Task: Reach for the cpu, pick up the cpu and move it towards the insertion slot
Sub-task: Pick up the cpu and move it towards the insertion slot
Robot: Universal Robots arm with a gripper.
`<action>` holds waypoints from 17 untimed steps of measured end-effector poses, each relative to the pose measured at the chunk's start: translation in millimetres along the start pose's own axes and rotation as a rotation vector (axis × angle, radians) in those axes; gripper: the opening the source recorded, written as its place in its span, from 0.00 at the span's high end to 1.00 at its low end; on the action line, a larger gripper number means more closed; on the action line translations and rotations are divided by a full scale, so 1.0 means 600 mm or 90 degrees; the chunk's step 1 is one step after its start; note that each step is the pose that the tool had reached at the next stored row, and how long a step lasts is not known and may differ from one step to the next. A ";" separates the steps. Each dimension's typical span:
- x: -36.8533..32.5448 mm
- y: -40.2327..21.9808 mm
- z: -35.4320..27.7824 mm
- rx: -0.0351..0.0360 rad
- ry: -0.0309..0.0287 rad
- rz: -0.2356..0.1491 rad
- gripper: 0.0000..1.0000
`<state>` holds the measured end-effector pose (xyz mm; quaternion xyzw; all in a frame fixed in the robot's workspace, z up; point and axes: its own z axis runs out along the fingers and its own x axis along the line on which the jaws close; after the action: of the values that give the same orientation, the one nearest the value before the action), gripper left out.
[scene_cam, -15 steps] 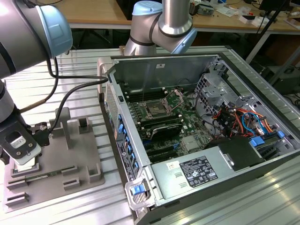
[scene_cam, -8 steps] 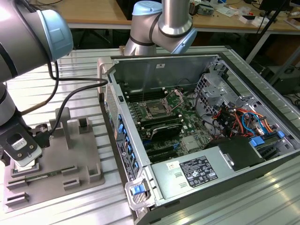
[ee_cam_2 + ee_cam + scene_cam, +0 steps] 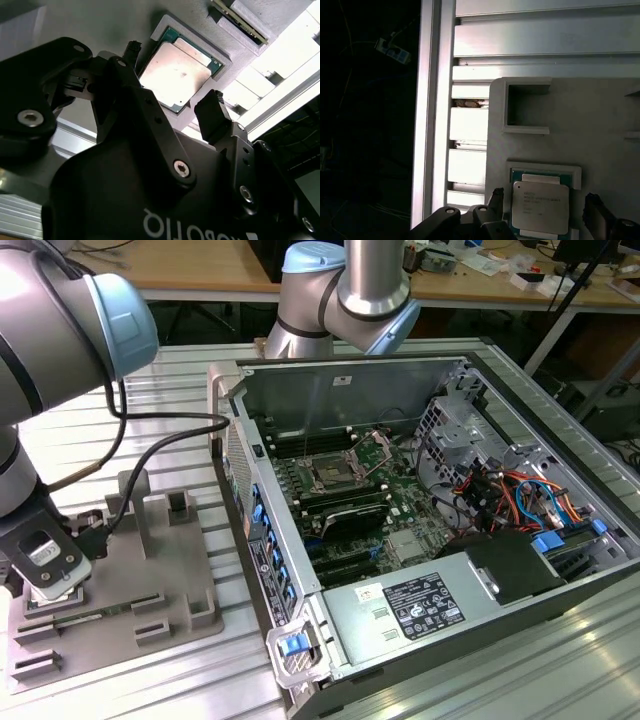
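Grey tray (image 3: 570, 120): cpu (image 3: 540, 207) between spread pincer (image 3: 543, 202) jaws.

Raised tray rim (image 3: 545, 167) close around cpu (image 3: 540, 207)

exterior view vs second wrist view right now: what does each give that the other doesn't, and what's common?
Exterior view: the open computer case with the insertion slot on its green board, off to that view's right of the grey tray, over which the arm's wrist sits low.
Second wrist view: the cpu seated in its tray recess, with the gripper open and its fingers on either side of the chip, clear of it.
Shared: the gripper above the tray.
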<state>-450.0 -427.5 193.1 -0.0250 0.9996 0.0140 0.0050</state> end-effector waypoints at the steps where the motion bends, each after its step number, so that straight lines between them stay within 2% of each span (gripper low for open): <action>1: 0.000 0.000 0.003 -0.0001 0.0013 0.000 0.27; 4: 0.000 0.000 0.008 -0.0001 0.0025 0.001 0.27; 7: 0.000 0.000 0.012 0.0000 0.0024 0.012 0.27; 17: 0.000 0.000 0.013 0.0019 0.0025 0.012 0.29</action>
<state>-450.0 -427.6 185.1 -0.0153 0.9998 0.0125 0.0029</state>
